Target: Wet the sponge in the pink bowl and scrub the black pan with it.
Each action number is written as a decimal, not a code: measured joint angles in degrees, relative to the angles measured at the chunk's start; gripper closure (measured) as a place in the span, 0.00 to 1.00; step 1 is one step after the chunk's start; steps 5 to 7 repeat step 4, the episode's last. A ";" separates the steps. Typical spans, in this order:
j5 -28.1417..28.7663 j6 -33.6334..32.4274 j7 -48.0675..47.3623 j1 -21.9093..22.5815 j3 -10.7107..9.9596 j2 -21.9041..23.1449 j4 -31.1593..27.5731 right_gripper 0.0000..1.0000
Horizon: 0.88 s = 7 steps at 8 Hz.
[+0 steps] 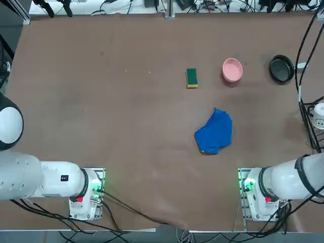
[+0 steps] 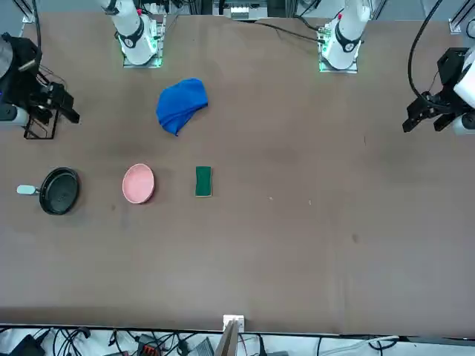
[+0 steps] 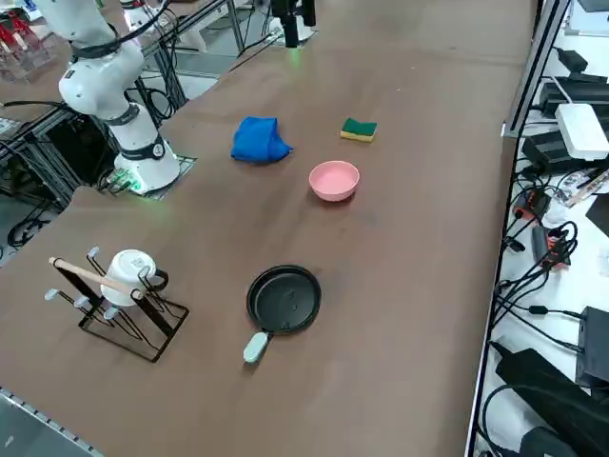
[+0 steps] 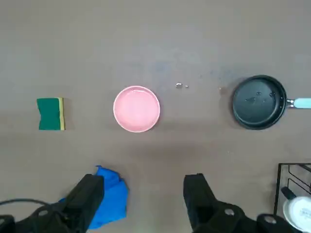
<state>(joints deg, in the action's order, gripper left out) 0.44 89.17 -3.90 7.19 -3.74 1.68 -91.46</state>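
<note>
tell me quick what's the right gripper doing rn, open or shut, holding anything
Right gripper: open, holding nothing, raised above the table with the sponge, pink bowl and black pan in its view.
</note>
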 joint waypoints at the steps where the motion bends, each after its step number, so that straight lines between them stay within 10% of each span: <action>1: -0.01 -0.04 0.32 -1.77 0.78 1.65 -1.68 0.00; 7: -0.02 -0.49 2.70 -3.36 0.90 3.79 -3.90 0.00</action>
